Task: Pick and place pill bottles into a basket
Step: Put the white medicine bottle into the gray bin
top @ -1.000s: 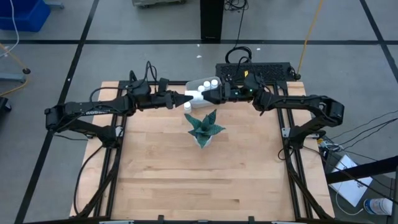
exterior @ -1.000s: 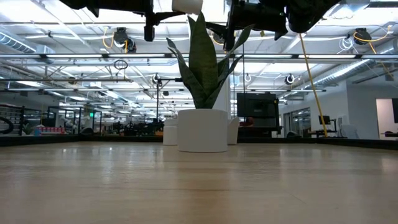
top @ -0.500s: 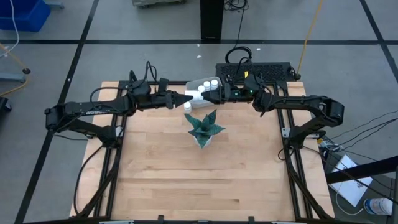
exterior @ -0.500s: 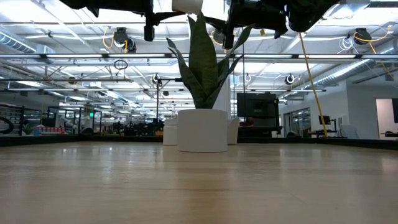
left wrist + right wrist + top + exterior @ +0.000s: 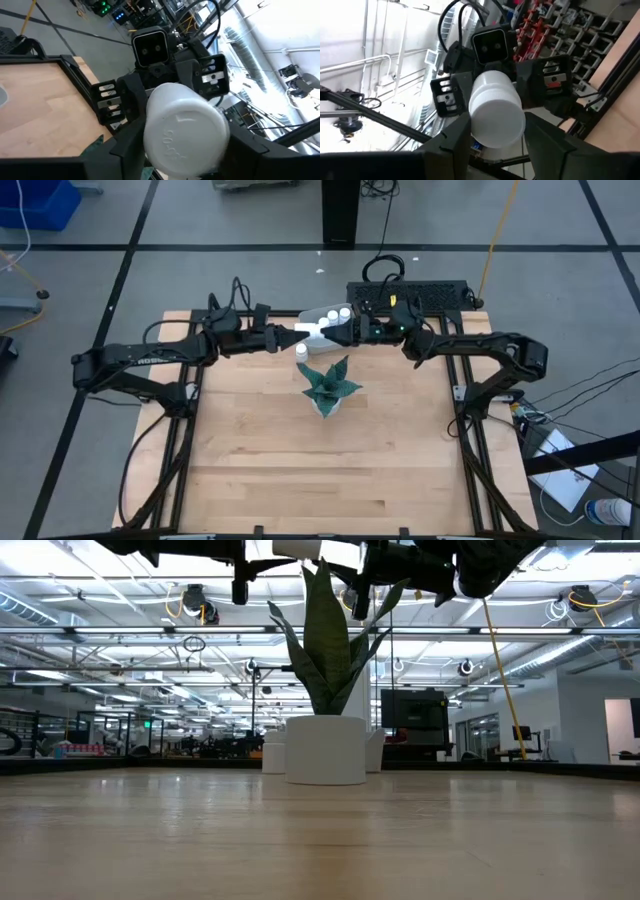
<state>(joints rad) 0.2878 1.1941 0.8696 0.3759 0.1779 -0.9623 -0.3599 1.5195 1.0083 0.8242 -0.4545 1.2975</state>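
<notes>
- Seen from above, two dark arms reach toward each other over the far edge of a wooden table [image 5: 300, 450], meeting just beyond a green spiky plant [image 5: 327, 385] in a white pot.
- One white pill bottle [image 5: 309, 332] is held sideways in the air between the two grippers, just beyond the plant and on its left-arm side.
- The left gripper [image 5: 296, 335] is opening around this bottle; in its wrist view its two dark fingers [image 5: 120, 150] are on either side of the bottle's round white end [image 5: 184, 132].
- The right gripper [image 5: 328, 333] points at the same bottle from the opposite side. In its wrist view the bottle [image 5: 495, 110] is gripped between its fingers [image 5: 450, 145].
- The basket [image 5: 325, 317], pale grey-blue, sits beyond the plant at the table's far edge, with white bottle caps showing inside it.
- Another bottle [image 5: 301, 352] stands on the table between the plant and the held bottle.
</notes>
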